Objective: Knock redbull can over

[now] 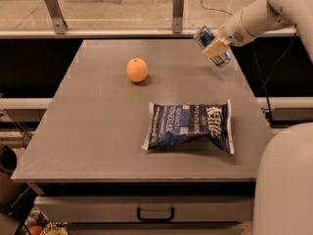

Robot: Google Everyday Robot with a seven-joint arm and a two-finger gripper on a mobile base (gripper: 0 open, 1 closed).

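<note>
The redbull can (204, 35) is seen at the far right corner of the table (98, 131), leaned well over with its silver top toward the back left, and it is held in the gripper (215, 47), whose claw appears to be clamped across the can's middle, one pale finger (216, 46) lying over its side. Whether the can's lower end is touching the tabletop or is raised just above it cannot be told. The main risk is judged to lie in how near the can is to the right and far edges: if it is let go or pushed while leaned this way, it could be rolled off the table instead of being left lying on it. A can still clamped at release could also be dragged along by the finger, or set back upright, so that the knock would not be counted. The arm (254, 18) is reached in from the upper right. Elsewhere, an orange (137, 70) is placed left of centre, well apart from the can, and a dark blue chip bag (190, 126) is laid nearer the front, between the can and the front edge. Neither is found in the way; a can rolling forward might be stopped by the bag. A metal post (178, 9) is fixed behind the table's far edge.
</note>
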